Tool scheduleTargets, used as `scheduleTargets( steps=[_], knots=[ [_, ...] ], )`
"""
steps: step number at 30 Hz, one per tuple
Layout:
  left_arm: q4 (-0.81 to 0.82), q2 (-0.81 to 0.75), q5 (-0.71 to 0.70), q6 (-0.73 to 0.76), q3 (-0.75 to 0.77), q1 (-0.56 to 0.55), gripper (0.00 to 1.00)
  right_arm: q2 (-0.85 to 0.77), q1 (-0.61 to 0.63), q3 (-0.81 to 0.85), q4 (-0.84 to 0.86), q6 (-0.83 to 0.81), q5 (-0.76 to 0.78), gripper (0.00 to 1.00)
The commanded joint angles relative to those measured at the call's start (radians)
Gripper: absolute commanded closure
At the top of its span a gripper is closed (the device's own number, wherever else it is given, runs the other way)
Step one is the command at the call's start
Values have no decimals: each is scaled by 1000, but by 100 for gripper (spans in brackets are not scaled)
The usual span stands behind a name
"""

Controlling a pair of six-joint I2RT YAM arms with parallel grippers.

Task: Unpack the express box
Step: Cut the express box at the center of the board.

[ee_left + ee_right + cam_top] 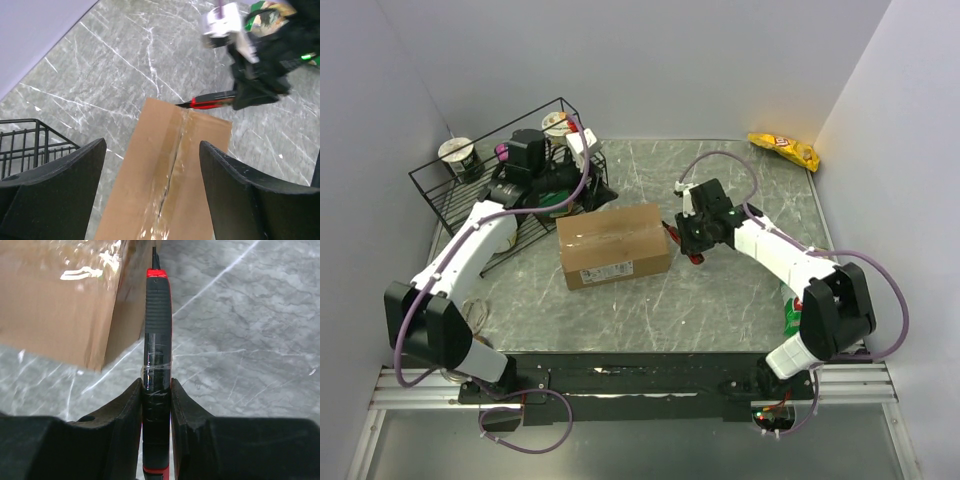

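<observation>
Looking down from above, the express box point(613, 245) sits flaps shut at the middle of the worktop point(720, 300), its taped seam running lengthwise. At its right-hand end the right gripper point(695, 240) holds a red and black utility knife point(690, 253) close against the cardboard. A black wire rack point(450, 190) stands at the far left with cups inside, and a yellow snack bag point(783, 150) lies in the far right corner.

Over to the left wrist: the left gripper point(152, 190) hangs above the box with its fingers spread wide apart and nothing between them. The glossy tape runs straight up the middle. The knife sits at the carton's far end.

And the right wrist: the gripper is clamped tight on the knife's taped handle. The blade tip points away, just beside the box's corner; whether it touches the cardboard I can't tell.
</observation>
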Motion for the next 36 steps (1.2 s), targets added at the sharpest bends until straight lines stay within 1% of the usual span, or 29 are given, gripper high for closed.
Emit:
scheduleTargets(
  steps=[1, 2, 3, 4, 5, 6, 7, 8, 9, 10, 11, 14, 16, 19, 21, 22, 23, 26, 31, 36],
  knots=[
    [77, 50, 35, -47, 30, -7, 19, -124, 0, -15, -6, -45, -45, 100],
    [75, 57, 51, -30, 36, -7, 19, -139, -3, -44, -5, -44, -34, 100],
    [57, 70, 71, -13, 49, -7, 19, -168, -14, -53, -9, -77, -25, 100],
    [41, 77, 99, 45, 59, -7, 19, -181, -26, -61, -15, -96, -34, 100],
    [14, 83, 178, 85, 74, -7, 19, -191, -67, -64, -25, -169, -54, 100],
    [-21, 81, 214, 123, 79, -7, 19, -207, -83, -56, -55, -223, -81, 100],
    [-34, 80, 249, 189, 79, -8, 19, -214, -98, -47, -72, -278, -148, 100],
    [-40, 77, 271, 217, 76, -11, 19, -225, -118, -21, -94, -394, -184, 100],
    [-43, 72, 300, 239, 74, -25, 18, -251, -121, -13, -98, -447, -218, 100],
    [-54, 72, 314, 283, 73, -33, 18, -267, -124, -9, -95, -494, -246, 100],
    [-64, 80, 324, 308, 82, -44, 18, -285, -126, -4, -89, -583, -319, 100],
    [-86, 113, 329, 348, 118, -105, 19, -346, -117, 8, -40, -681, -367, 100],
    [-83, 136, 328, 372, 143, -120, 19, -336, -100, 37, -46, -732, -379, 100],
    [-158, 204, 341, 444, 238, -151, 21, -305, -86, 103, -51, -742, -353, 100],
    [-270, 270, 357, 487, 338, -172, 22, -299, -84, 117, -49, -755, -364, 100],
    [-311, 291, 363, 540, 373, -179, 24, -297, -80, 128, -48, -766, -365, 100],
    [-372, 329, 360, 561, 434, -192, 25, -297, -77, 132, -45, -771, -367, 100],
    [-393, 372, 358, 569, 490, -209, 31, -293, -69, 157, -39, -774, -367, 100],
    [-377, 393, 372, 538, 499, -222, 42, -287, -63, 184, -19, -763, -359, 100],
    [-393, 420, 384, 541, 524, -225, 51, -276, -60, 201, -5, -749, -355, 100]
  ],
)
